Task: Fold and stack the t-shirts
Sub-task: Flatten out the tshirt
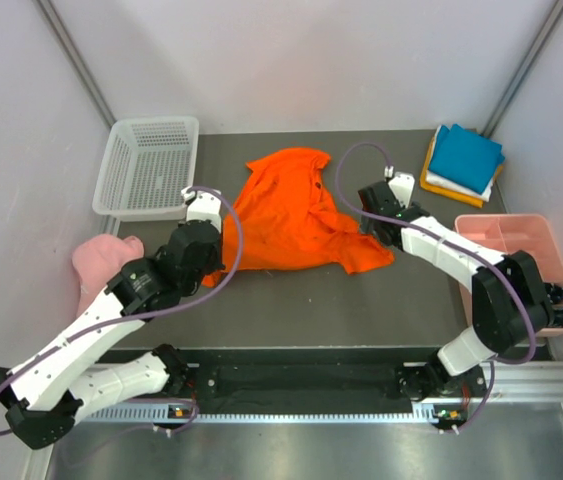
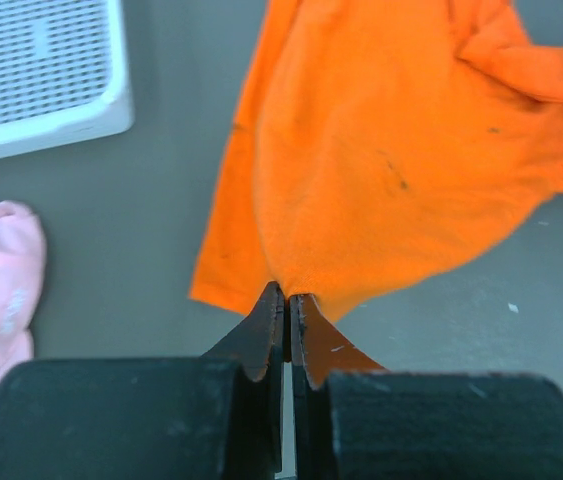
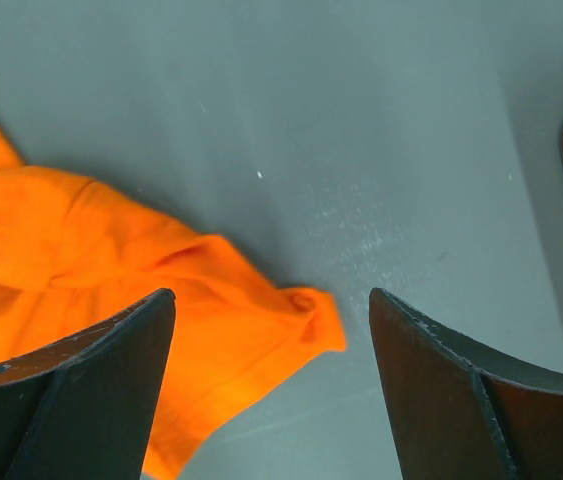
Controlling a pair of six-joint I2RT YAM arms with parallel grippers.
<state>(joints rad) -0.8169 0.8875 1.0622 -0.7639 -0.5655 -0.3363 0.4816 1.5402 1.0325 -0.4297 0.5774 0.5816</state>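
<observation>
Your left tool [image 2: 287, 305] is clamped tight on the hem of the orange t-shirt [image 1: 291, 210] on the counter [image 1: 341, 300]. Right tool [image 3: 269, 296] gapes wide over its other corner, empty. Spreading step, I'd guess; next, pinch that corner.

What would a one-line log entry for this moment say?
left gripper: shut on orange t-shirt edge | right gripper: open above its other corner | folded shirts: stacked back right

We see a dark grey worktop [image 1: 361, 300], crumpled orange t-shirt [image 1: 296, 210] mid-surface, white mesh basket [image 1: 146, 208] far left, stack of 3 folded t-shirts [image 1: 464, 160] far right, pink cap [image 1: 101, 262] at left edge
</observation>
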